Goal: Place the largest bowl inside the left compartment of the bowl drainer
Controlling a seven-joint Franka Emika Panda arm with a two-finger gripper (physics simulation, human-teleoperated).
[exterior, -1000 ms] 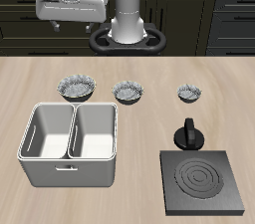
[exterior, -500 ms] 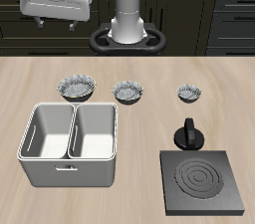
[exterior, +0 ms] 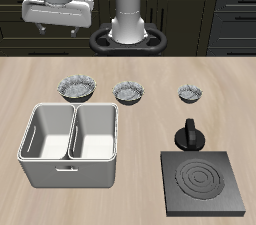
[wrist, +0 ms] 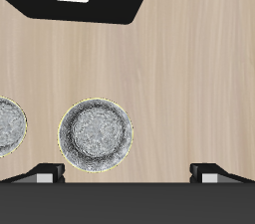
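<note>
Jaws spread and empty hang high over the worktop [exterior: 150,74], above the largest bowl [exterior: 77,89] resting just behind the bowl drainer [exterior: 70,144]; it looks rigid, light and glazed-slippery, best pinched across its rim.

largest bowl [exterior: 77,89]: sitting at one end of a row of three bowls, directly behind the bowl drainer [exterior: 71,145].
middle bowl [exterior: 129,91]: lying between the other two, nearer the largest.
smallest bowl [exterior: 191,93]: sitting at the row's other end, behind the burner plate [exterior: 205,183].
bowl drainer: standing near the surface's [exterior: 150,69] front edge, beside the burner plate.
claw [exterior: 60,31]: hanging above the surface's back edge, behind the largest bowl.
</note>
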